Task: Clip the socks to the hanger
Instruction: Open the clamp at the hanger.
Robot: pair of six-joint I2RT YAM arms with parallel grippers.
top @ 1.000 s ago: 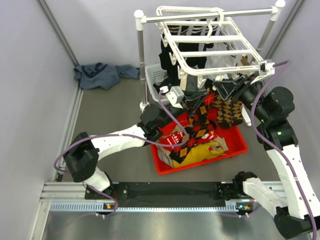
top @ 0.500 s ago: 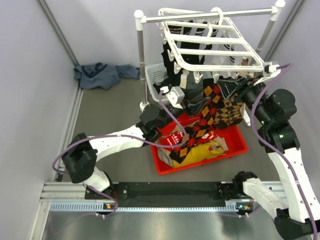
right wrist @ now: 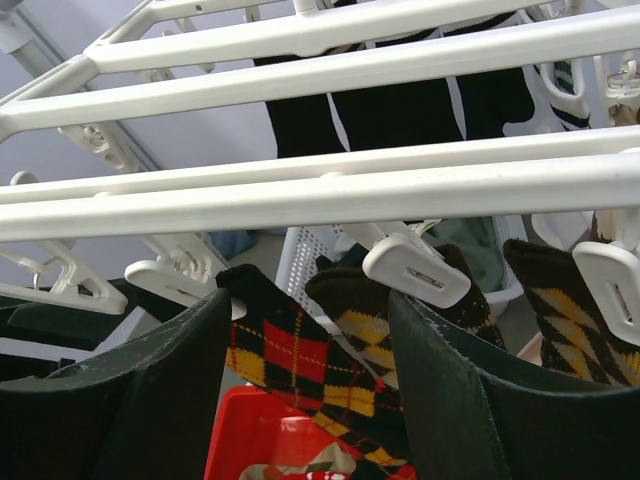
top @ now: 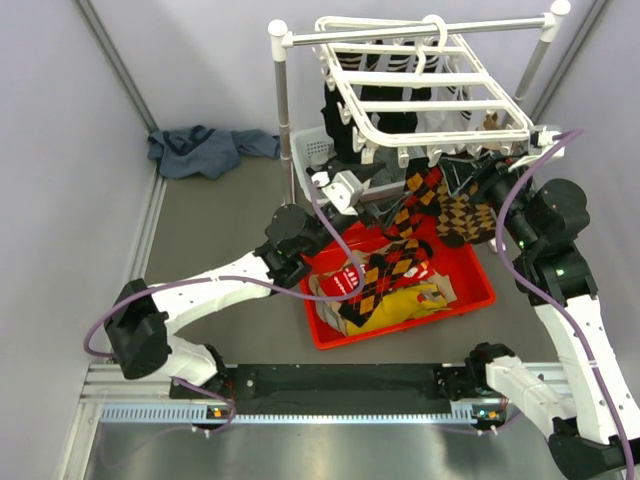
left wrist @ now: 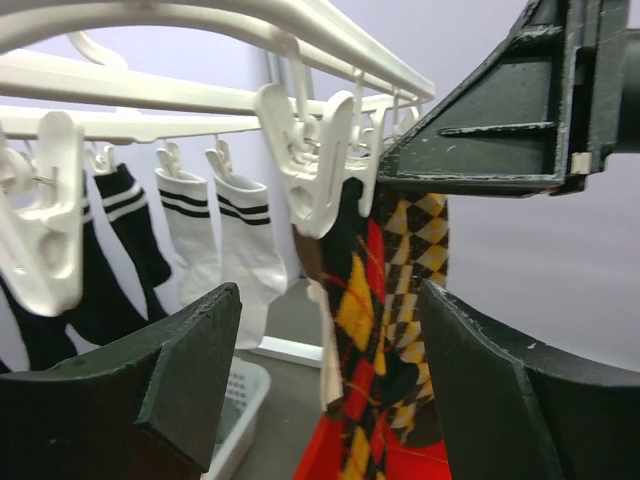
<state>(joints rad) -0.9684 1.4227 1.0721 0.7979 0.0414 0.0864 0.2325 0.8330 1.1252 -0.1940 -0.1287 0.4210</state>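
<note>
Socks point(left wrist: 360, 330): black argyle, red and orange diamonds. Hang off a clip point(left wrist: 310, 150) under the white hanger point(right wrist: 350, 195). Left gripper point(left wrist: 328, 300), right gripper point(right wrist: 310, 300): both spread wide, gripping nothing.

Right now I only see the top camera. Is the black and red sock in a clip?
Observer: Yes, the left wrist view shows a white clip pinching the top edge of the black and red sock.
Operator: Is either gripper holding it?
Observer: No, the left gripper and the right gripper are both open.
Operator: Anything next to it?
Observer: A brown sock hangs from another clip just beside it.
</note>
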